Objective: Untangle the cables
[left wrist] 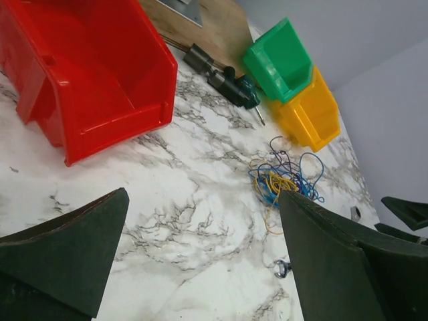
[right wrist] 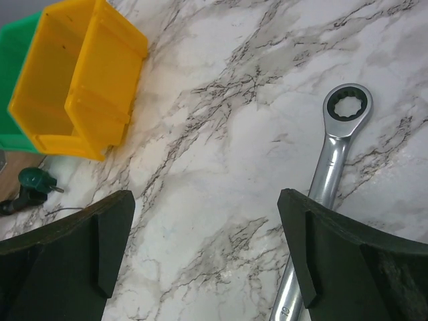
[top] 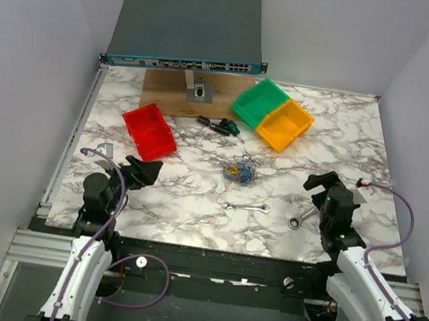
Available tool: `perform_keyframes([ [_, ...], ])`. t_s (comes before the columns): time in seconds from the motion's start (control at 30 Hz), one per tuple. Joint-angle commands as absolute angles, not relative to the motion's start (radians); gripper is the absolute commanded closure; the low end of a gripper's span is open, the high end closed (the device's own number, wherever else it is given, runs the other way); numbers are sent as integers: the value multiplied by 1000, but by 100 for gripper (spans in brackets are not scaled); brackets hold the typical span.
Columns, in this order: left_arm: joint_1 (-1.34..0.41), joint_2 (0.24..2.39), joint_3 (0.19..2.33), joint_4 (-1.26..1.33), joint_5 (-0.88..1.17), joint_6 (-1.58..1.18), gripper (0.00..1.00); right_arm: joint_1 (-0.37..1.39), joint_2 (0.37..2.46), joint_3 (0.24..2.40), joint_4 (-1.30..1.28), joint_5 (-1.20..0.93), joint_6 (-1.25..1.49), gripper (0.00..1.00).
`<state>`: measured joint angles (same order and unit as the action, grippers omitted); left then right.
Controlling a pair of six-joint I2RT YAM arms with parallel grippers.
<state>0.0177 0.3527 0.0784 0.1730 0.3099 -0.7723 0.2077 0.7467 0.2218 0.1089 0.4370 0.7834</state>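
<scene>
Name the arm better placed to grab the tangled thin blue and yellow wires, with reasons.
Probably left. The left hand, open, faces the tangled thin blue and yellow wires head-on. The right hand, also open, points at the yellow plastic bin, over a silver ratchet wrench.

Marble-patterned table (top: 193, 198), plain grey walls (top: 20, 59)

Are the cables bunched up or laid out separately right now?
Bunched: the cables lie in one tangled blue and yellow clump on the table, loops overlapping.

White arm links (top: 81, 270), black joints (top: 100, 196), purple hoses (top: 410, 222), dark wedge fingers (left wrist: 60, 254)
</scene>
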Motion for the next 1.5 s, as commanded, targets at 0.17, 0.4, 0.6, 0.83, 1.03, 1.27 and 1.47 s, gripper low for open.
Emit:
perform_keyframes([
  [0.17, -135, 491, 133, 326, 418, -652, 2, 206, 750, 248, 109, 455, 774, 0],
  [0.4, -425, 617, 195, 362, 310, -531, 2, 205, 704, 203, 215, 283, 677, 0],
  [0.6, -577, 875, 400, 233, 235, -494, 1, 205, 743, 169, 407, -91, 560, 1],
  [0.83, -652, 1171, 636, 144, 224, -480, 4, 292, 1027, 268, 487, -253, 515, 22],
  [1.03, -658, 1372, 795, 80, 216, -476, 14, 432, 1159, 333, 500, -202, 453, 27],
  [1.27, -675, 1504, 903, 32, 206, -466, 16, 450, 1278, 410, 483, -148, 456, 44],
  [1.47, -677, 1574, 901, 71, 173, -488, 23, 451, 1463, 523, 495, -206, 482, 45],
])
